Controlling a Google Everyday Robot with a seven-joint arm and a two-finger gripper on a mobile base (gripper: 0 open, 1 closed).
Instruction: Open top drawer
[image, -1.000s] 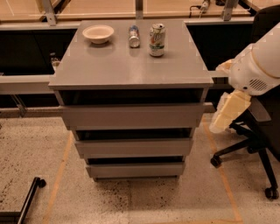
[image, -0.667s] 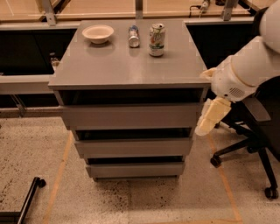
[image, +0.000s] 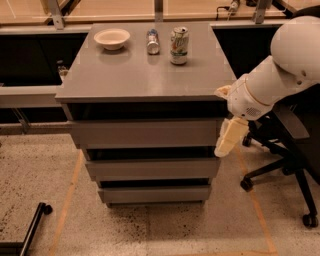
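Note:
The top drawer is the widest grey front of three, just under the cabinet's top slab, and it sits flush with no box showing. My gripper hangs from the white arm at the right and sits against the right end of that drawer front, pointing down.
On the grey cabinet top are a white bowl, a small can and a drink can. Two narrower drawer fronts lie below. A black office chair stands to the right. Orange tape lines mark the speckled floor.
My arm and gripper have moved left, from beside the cabinet to the right end of the top drawer front. The drawers have not moved.

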